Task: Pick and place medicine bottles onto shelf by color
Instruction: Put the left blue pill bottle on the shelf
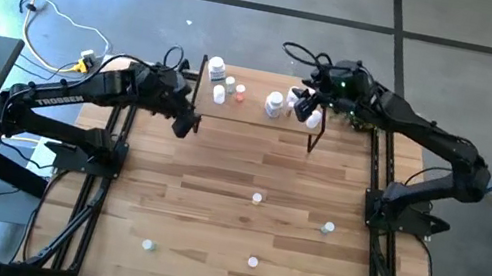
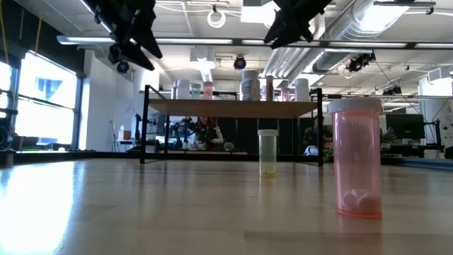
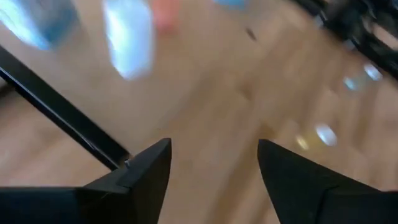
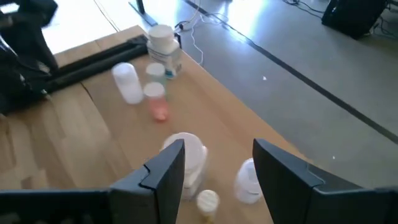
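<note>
The light-wood shelf (image 1: 256, 109) stands at the table's far edge. Bottles stand on it in a left group (image 1: 218, 80) and a right group (image 1: 277, 105); they also show in the low view (image 2: 248, 85). Several small bottles stand apart on the table, among them one at mid-table (image 1: 257, 199) and one to its right (image 1: 327, 229). My left gripper (image 3: 214, 146) is open and empty, above the table by the shelf's left front corner (image 1: 185, 125). My right gripper (image 4: 217, 146) is open and empty above the shelf's right group (image 1: 305, 103).
In the low view a yellowish bottle (image 2: 268, 152) and a pink one (image 2: 357, 159) stand near the camera. Two more small bottles (image 1: 147, 244) (image 1: 253, 261) stand near the table's near edge. The shelf's black legs (image 1: 313, 140) stand on the table.
</note>
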Robot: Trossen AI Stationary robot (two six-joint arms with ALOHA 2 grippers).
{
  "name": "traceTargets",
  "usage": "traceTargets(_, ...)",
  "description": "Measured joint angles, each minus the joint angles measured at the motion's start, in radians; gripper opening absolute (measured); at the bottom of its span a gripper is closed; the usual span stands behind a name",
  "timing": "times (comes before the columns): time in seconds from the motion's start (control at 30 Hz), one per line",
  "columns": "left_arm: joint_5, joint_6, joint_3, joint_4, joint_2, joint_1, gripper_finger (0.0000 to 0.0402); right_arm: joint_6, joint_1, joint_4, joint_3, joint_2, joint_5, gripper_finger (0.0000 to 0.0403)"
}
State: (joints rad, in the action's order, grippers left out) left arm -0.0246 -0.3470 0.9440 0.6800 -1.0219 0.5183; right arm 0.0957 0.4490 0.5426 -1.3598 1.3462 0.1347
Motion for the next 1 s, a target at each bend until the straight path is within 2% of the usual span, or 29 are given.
traceTargets(0.13,-0.073,-0.012,-0.001,0.082,-0.005,-0.072,0.0233,0.077,-0.061,-0.002,0.000,-0.023,0.051,0.0181)
traceTargets(0.43,-0.046,-0.021,-0.001,0.099,-0.004,-0.417,0.0231,0.219,-0.163,-0.025,0.000,-0.061,0.079,0.0181)
traceTargets(0.57,0.007,-0.067,-0.025,0.080,-0.004,-0.580,0.0232,0.262,-0.211,-0.023,0.000,-0.060,0.079,0.0181)
traceTargets(0.83,0.146,-0.270,-0.137,0.012,-0.005,-0.907,0.0232,0.313,-0.299,-0.023,0.000,-0.060,0.079,0.0181)
traceTargets(1.0,0.221,-0.390,-0.205,-0.065,-0.005,-1.068,0.0232,0.319,-0.333,-0.024,0.000,-0.060,0.080,0.0181)
